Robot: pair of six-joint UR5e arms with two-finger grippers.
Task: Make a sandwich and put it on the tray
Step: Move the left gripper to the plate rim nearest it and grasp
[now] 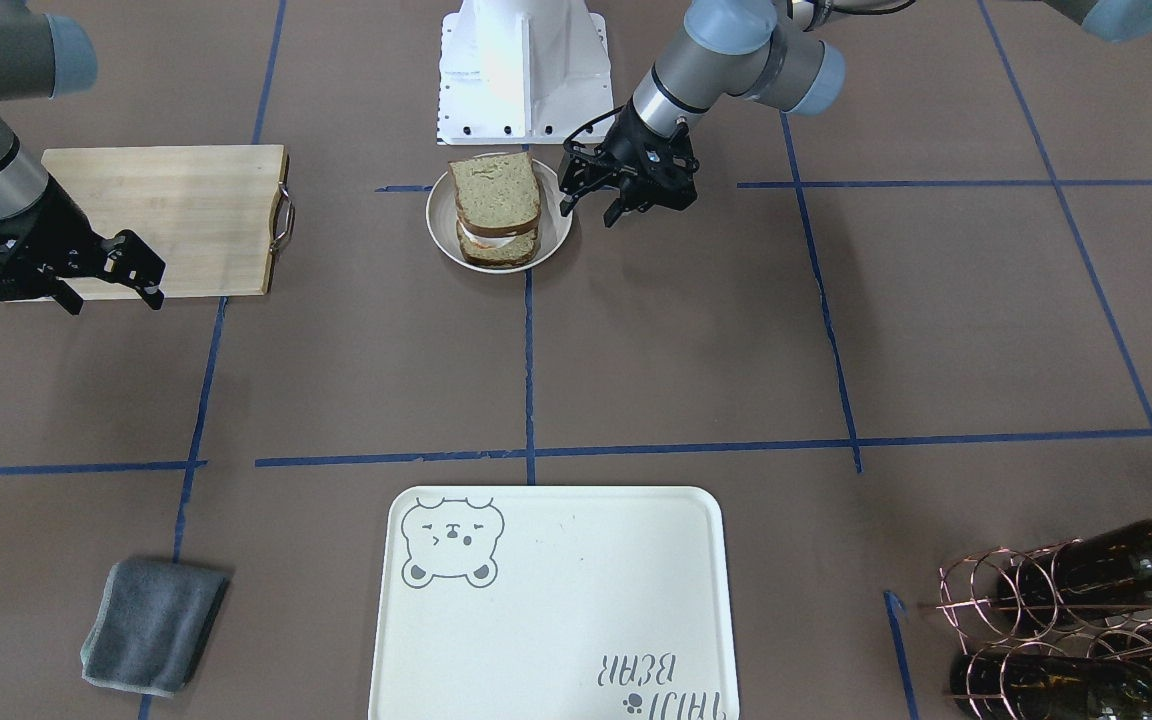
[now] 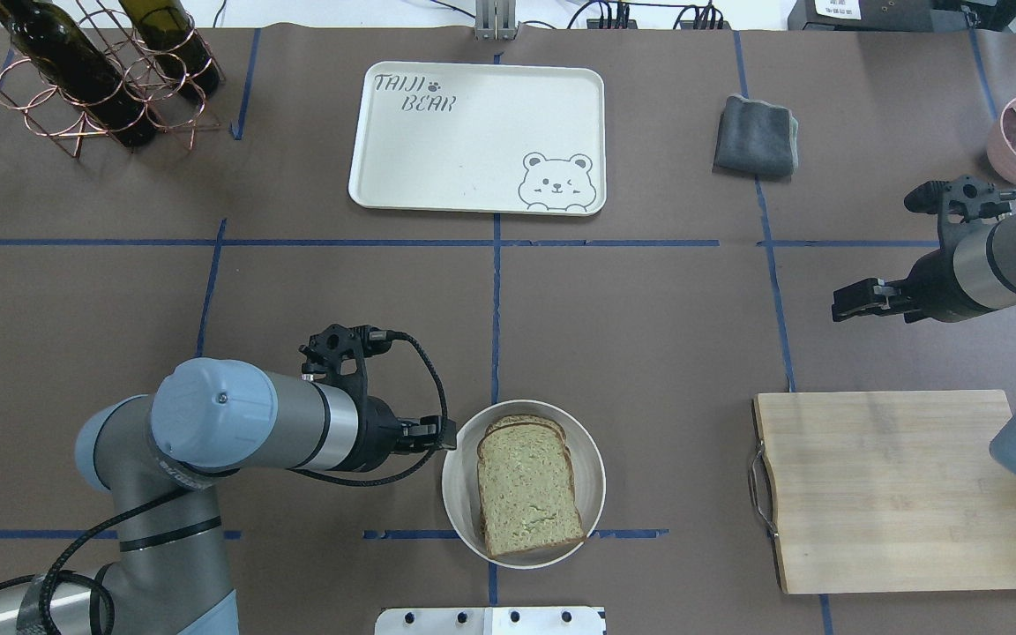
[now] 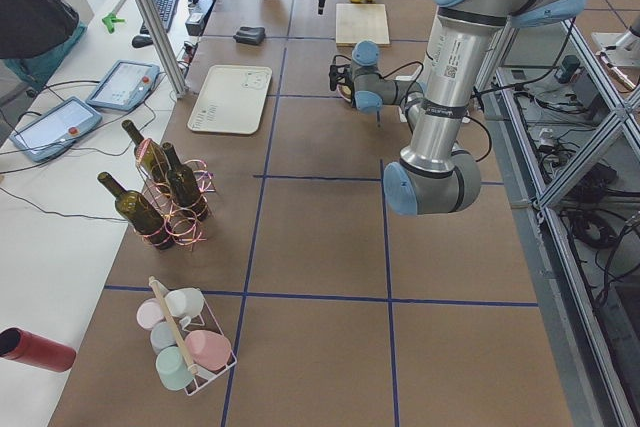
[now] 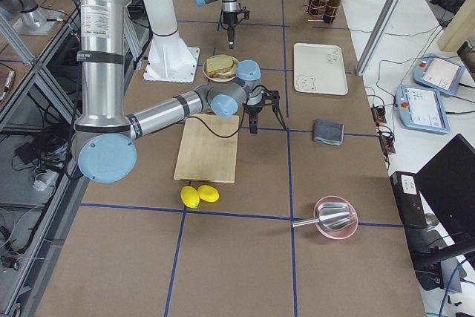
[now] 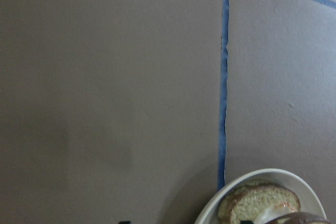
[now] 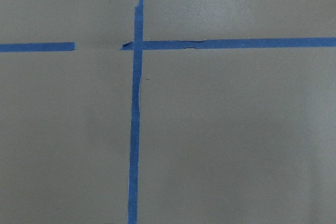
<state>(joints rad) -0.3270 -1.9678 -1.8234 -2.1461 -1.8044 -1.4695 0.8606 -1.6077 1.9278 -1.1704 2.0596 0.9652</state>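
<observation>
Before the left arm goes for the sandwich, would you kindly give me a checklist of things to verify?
1. Sandwich stacked on the white plate: ok.
2. Left gripper open, empty, beside the plate: ok.
3. Right gripper open, away by the cutting board: ok.
4. Tray holds nothing: ok.
5. Table between plate and tray bare: ok.
6. Whether the stack holds together when lifted: cannot tell.
</observation>
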